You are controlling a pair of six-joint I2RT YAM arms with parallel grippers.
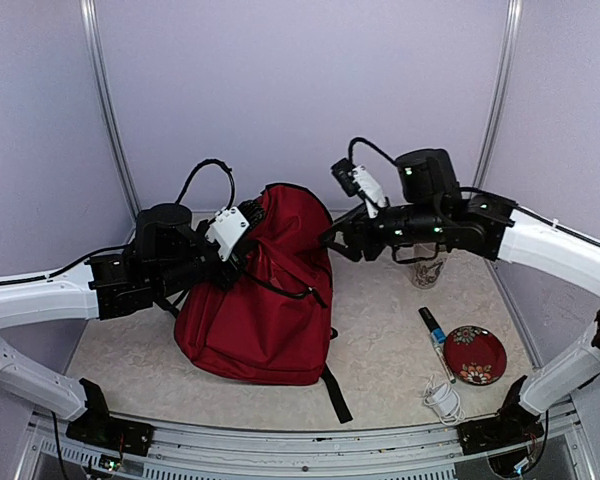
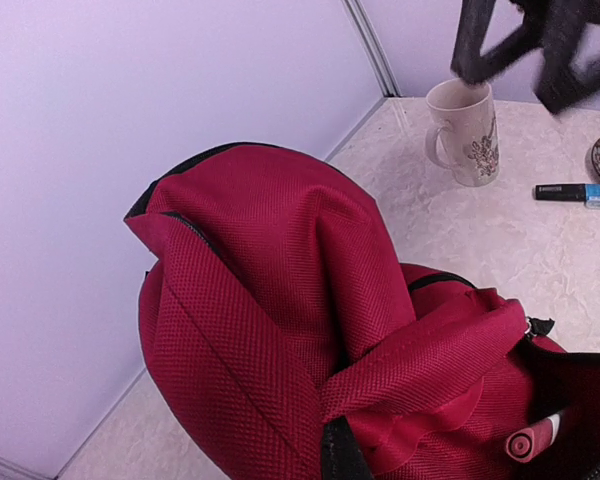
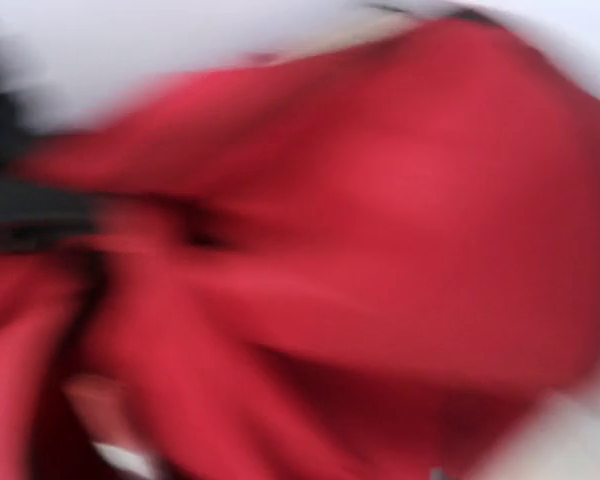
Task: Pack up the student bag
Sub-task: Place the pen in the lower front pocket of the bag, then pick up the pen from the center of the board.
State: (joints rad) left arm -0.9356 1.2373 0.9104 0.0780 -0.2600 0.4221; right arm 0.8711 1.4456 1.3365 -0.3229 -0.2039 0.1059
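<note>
The student bag [image 1: 265,300] is a large dark-red backpack, propped up mid-table with its top raised. My left gripper [image 1: 251,222] is shut on the fabric at the bag's upper left edge and holds it up. In the left wrist view the bag [image 2: 280,300] fills the middle and bottom of the frame, its fabric bunched toward my hidden fingers. A pink-and-white item [image 2: 535,437] shows inside its opening. My right gripper [image 1: 338,243] hangs open and empty just right of the bag's top; it also shows in the left wrist view [image 2: 508,85]. The right wrist view shows mostly blurred red bag fabric [image 3: 360,250].
A patterned mug [image 1: 427,268] stands behind my right arm, also in the left wrist view [image 2: 465,130]. A dark marker [image 1: 432,325], a red plate [image 1: 474,354] and a coiled white cable [image 1: 442,398] lie at the front right. Walls close in the back and sides.
</note>
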